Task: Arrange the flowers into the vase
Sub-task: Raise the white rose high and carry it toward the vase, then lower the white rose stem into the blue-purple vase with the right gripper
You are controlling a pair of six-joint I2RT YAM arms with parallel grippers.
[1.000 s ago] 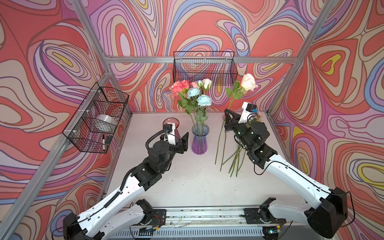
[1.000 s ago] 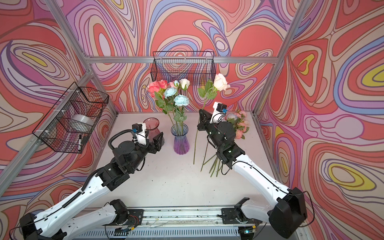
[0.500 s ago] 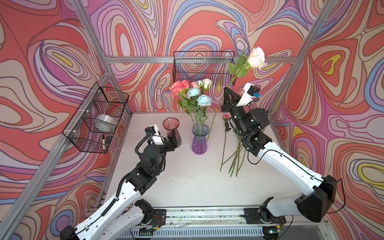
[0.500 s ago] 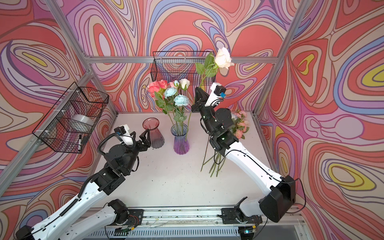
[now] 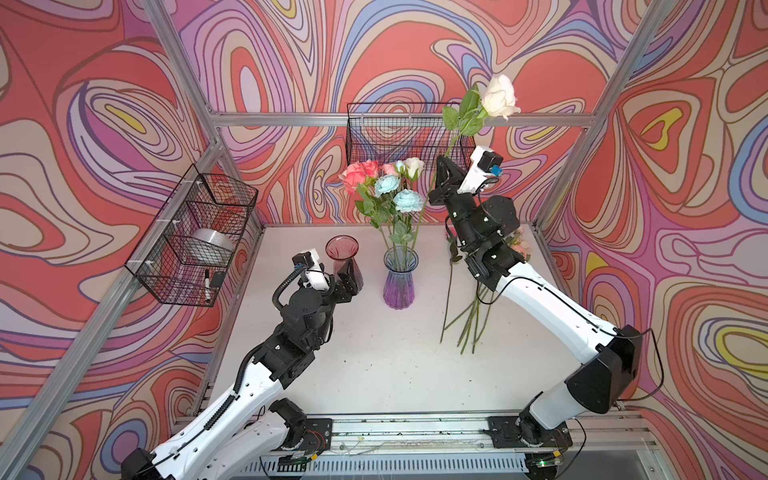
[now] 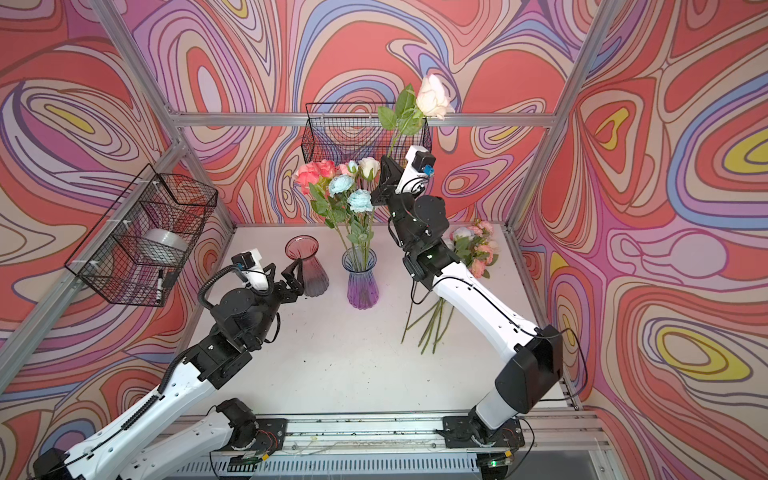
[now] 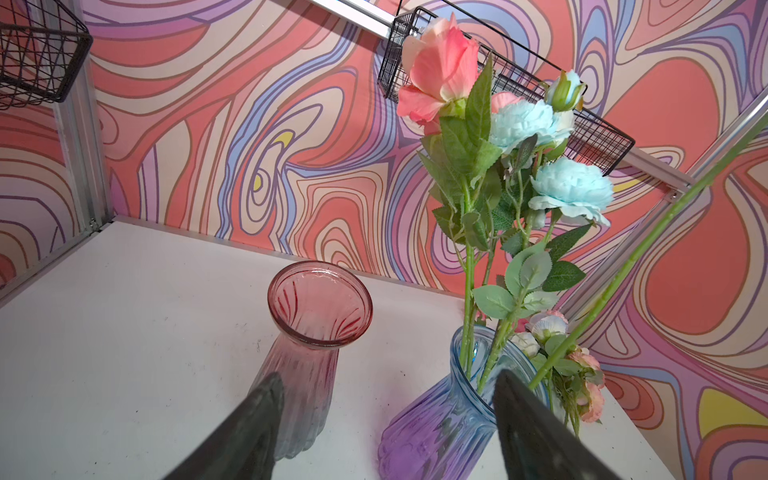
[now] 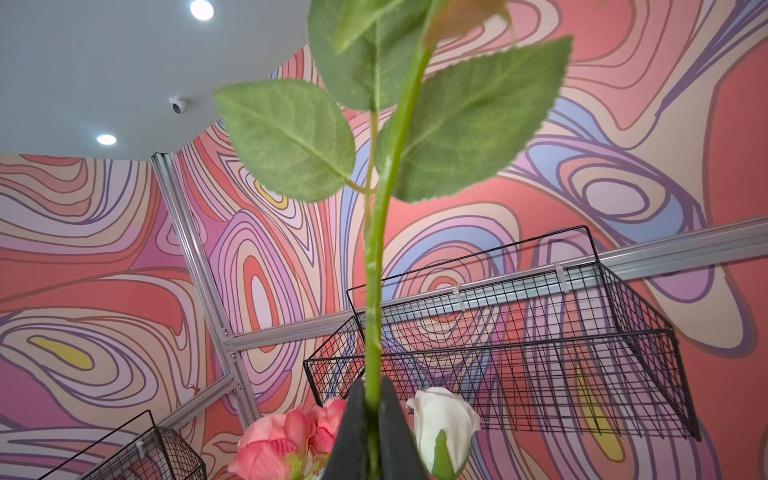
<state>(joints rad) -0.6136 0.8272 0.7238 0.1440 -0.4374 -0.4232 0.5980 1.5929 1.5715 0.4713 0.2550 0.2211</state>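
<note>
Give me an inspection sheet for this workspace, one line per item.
Surface: white table, few dark specks.
Job's things: purple vase holds several flowers; white rose held high, stem end near the vase's mouth; loose flowers lie on the table.
Clutter: empty pink vase.
Grippers: left gripper open, near the pink vase; right gripper shut on the white rose.
Cables: black conduit loops at left wrist; thin cable hangs off right arm.
Surroundings: patterned walls; side basket with tape roll and marker; back basket.
</note>
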